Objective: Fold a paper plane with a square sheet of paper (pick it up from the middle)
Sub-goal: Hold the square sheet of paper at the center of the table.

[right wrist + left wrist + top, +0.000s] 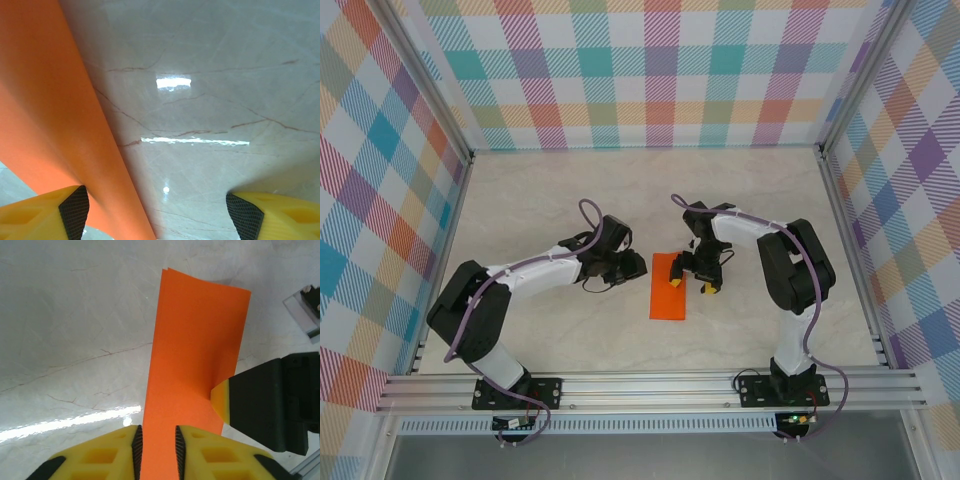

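starting at my left claw [157,445]: its two yellow fingers stand close together, with only a narrow gap between the pads, and orange fills that gap. i cannot tell from here whether the pads are pinching the paper or just framing it. my right claw [160,212] is spread wide. one finger [221,402] has its tip pressed onto the orange sheet [195,340], where a small dent shows, and the other finger hangs over bare table [210,100].

moving outward, the sheet lies flat on the table between the two arms. from above it reads as a narrow upright rectangle [669,290], not a square. at its far edge in the left wrist view i can see two layers, one just proud of the other. so i judge it is folded in half once, and the step in hand is setting or working that centre crease. no corner folds are visible, so most of the plane is yet to be made.

from above, the left claw [638,266] sits at the sheet's upper left corner and the right claw [692,272] at its upper right edge.

for the next move, i think i need the right finger holding the sheet down while the left claw gets a sure hold on one layer only. the paper is thin, so it could slide or buckle if i pull before the hold is firm.
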Robot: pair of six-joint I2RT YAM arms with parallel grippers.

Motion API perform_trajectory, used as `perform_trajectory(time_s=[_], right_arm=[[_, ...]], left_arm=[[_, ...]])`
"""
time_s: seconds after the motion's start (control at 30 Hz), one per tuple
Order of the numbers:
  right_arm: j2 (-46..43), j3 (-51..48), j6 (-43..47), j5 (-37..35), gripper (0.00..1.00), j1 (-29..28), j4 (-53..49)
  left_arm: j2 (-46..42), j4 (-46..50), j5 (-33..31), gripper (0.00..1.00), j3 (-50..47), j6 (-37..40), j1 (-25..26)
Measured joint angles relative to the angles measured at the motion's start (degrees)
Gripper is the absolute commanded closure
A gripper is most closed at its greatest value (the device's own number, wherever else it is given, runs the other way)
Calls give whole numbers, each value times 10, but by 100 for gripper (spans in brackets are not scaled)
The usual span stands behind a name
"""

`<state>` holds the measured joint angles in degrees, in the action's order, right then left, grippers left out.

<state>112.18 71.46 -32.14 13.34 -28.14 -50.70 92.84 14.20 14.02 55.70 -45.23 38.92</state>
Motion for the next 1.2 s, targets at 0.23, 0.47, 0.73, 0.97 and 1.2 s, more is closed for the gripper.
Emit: perform_trajectory(time_s=[0.23, 0.47, 0.73, 0.97, 1.2], right_arm=[[0, -1, 0, -1, 21, 0, 0], [0, -1, 0, -1, 21, 0, 1], [0, -3, 0, -1, 21, 0, 3], [0, -5, 0, -1, 21, 0, 5], [0, -5, -1, -1, 21, 0, 5]], left_arm=[[45, -13, 2, 100, 23, -6, 25], [84, -31, 5, 100, 41, -11, 38], [115, -42, 10, 100, 49, -15, 41], [131, -51, 14, 100, 49, -17, 41], [136, -59, 13, 100, 38, -17, 41]])
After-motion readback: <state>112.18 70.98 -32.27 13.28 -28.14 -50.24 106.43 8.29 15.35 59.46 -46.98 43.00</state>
